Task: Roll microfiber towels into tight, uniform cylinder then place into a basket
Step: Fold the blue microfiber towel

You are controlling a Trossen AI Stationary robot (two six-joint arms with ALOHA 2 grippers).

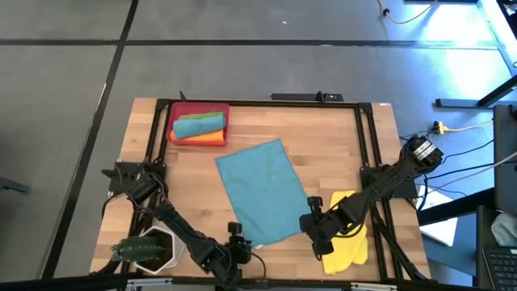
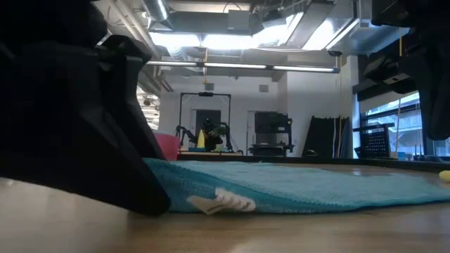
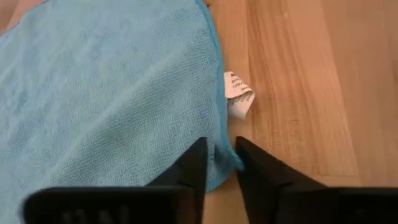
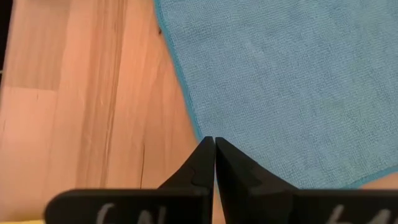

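A teal-blue towel lies spread flat on the middle of the table. My left gripper is low over its near left corner, by the white tag. Its fingers stand a narrow gap apart, one over the cloth and one beside the hem. My right gripper is shut, with its tips above the towel's right edge near the near right corner. The red basket at the far left holds rolled green, teal and orange towels. A yellow towel lies crumpled at the near right. My left gripper comes at the towel's near left corner from the near side, slanting down, and the hem runs into the gap between its fingers. I cannot tell whether the fingers touch the cloth. My right gripper's shut fingertips meet above the hem of the right edge, slanting down from the near right. The fingers have no cloth between them. The towel lies flat on the table.
A white pot with a plant stands at the near left corner, beside my left arm. Black rails run along the table's left, right and far sides. Bare wood shows to the right of the basket and of the towel.
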